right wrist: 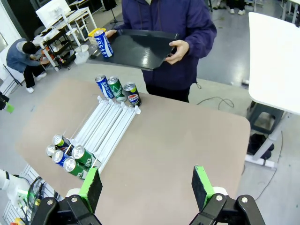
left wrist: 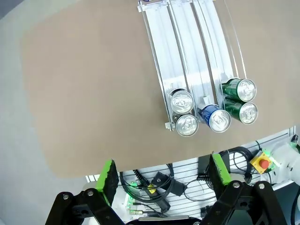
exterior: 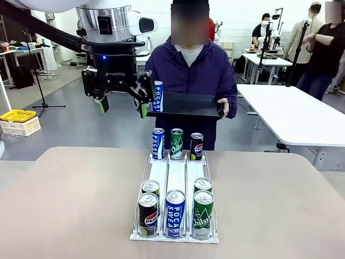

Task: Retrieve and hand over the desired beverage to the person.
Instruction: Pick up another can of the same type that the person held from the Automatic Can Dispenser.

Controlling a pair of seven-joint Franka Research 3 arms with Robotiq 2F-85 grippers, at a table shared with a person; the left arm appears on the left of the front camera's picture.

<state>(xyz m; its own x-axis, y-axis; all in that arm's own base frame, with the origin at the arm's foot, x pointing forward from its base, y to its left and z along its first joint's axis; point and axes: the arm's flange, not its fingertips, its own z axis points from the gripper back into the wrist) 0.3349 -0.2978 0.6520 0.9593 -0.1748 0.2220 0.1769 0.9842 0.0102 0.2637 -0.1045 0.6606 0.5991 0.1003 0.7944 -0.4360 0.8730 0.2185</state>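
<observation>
Table (exterior: 64, 205) first, tan and wide, with the person (exterior: 188, 70) in the purple jacket behind it, holding a black tray (exterior: 188, 105) level in both hands. A white three-lane rack (exterior: 168, 172) runs down the middle. The cans (exterior: 175, 213) at its near end read Pepsi, POCARI SWEAT and Chilsung, and the same three brands show at the far end. A blue POCARI SWEAT can (exterior: 157, 96) stands upright on the tray, at the end toward the robot's left. The left gripper (exterior: 123, 110), marked ROBOTIQ, hangs high above the table pointing down — fingers spread, empty. The right gripper (right wrist: 146, 180) is spread wide too, holding nothing.
</observation>
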